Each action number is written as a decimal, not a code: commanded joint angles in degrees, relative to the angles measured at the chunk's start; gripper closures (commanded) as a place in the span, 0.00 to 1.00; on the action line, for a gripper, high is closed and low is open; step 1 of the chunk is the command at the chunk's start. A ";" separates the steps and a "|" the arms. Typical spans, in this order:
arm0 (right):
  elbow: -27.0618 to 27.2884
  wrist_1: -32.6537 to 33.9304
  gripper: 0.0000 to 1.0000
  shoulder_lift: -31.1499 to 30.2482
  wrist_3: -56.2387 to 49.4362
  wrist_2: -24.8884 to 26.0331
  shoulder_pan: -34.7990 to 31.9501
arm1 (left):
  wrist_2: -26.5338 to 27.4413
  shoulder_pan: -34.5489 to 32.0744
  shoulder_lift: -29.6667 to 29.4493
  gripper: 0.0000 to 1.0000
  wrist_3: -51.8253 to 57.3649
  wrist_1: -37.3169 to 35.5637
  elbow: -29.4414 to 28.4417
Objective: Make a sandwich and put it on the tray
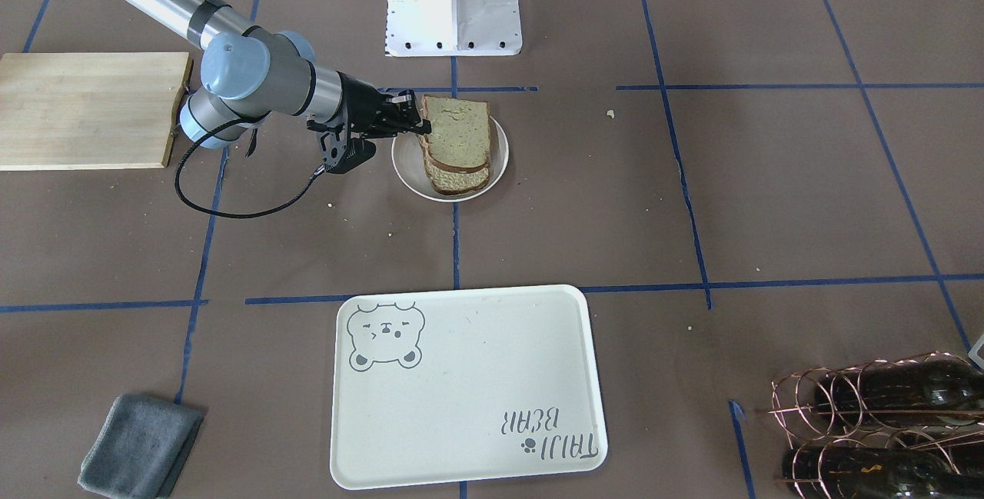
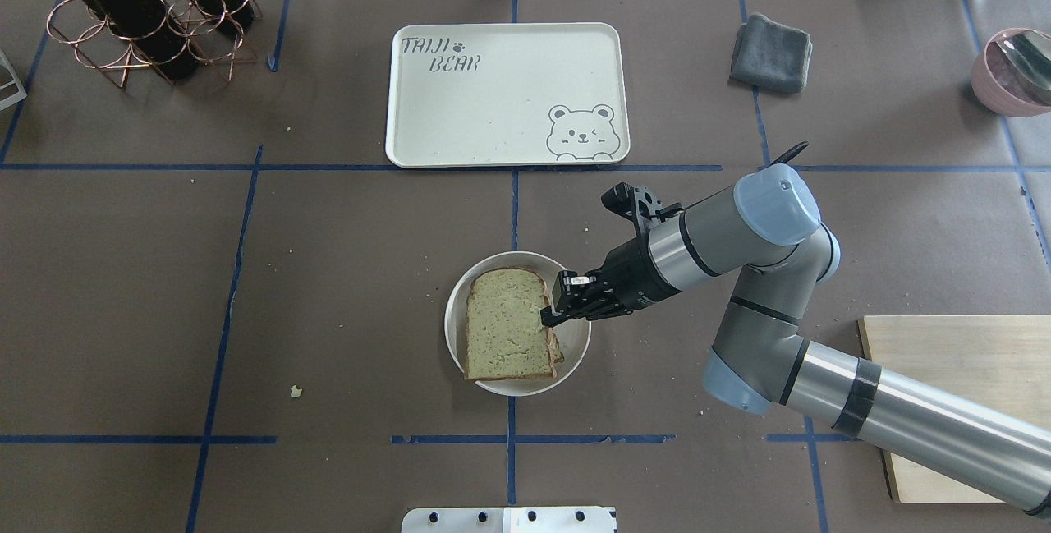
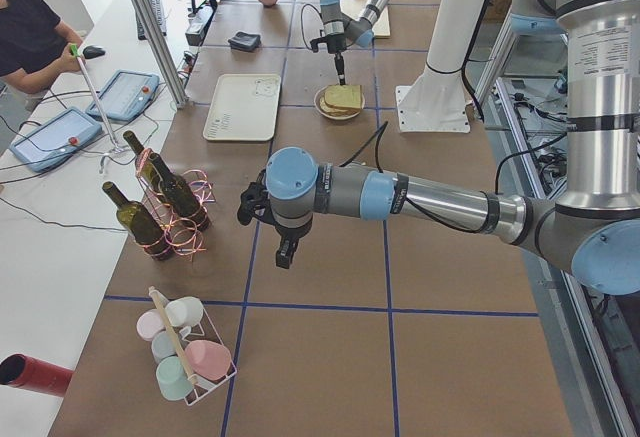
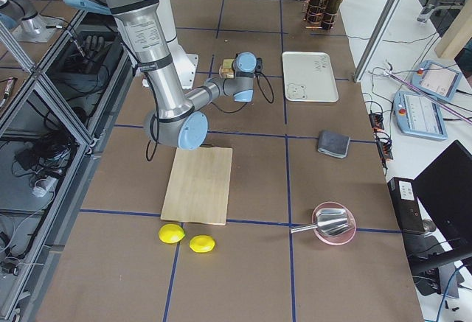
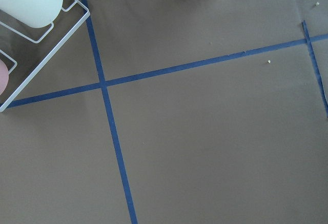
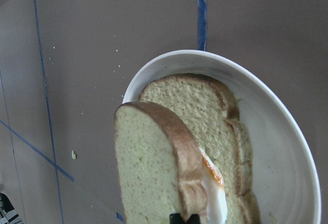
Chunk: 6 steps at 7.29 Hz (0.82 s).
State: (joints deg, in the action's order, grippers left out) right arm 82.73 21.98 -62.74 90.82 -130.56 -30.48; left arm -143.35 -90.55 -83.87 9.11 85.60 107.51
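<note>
My right hand (image 2: 548, 318) pinches the tilted top slice (image 2: 505, 323) by its edge above the egg (image 6: 212, 183) and lower slice (image 6: 205, 106), so I should lay it flat and square before letting go

The right gripper (image 2: 552, 308) slants down at the rim of the plate (image 2: 577, 348), jaws closed on the edge of the top bread slice (image 2: 505, 323). Well apart from the plate, the left gripper (image 3: 284, 255) points down at the surface (image 3: 320, 309); its jaws are open.

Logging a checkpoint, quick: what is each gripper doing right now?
Left gripper: open and empty; only a side view shows it.
Right gripper: closed on the top bread slice.
</note>
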 commanded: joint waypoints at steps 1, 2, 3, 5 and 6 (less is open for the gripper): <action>-0.02 -0.09 0.30 -0.36 0.06 0.13 -0.37 | -3.74 1.94 -0.07 0.00 0.12 0.27 -0.71; 0.06 0.08 0.19 -0.45 0.24 -0.05 -0.98 | -7.26 3.08 -0.07 0.00 -1.80 1.05 -0.63; 0.24 0.34 0.18 -0.62 0.50 -1.53 -3.16 | -10.68 6.49 -0.07 0.00 -11.13 5.24 -0.54; 0.50 2.44 0.13 -2.55 0.68 -12.82 -13.67 | -8.80 18.06 -0.24 0.00 -40.67 27.22 -0.02; 1.02 3.15 0.01 -5.34 0.68 -14.45 -18.95 | -1.82 26.30 -0.85 0.07 -59.89 40.91 0.68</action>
State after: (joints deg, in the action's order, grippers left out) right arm 83.26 23.96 -65.51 91.44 -141.16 -42.99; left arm -151.02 -73.81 -84.19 -27.73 110.14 107.45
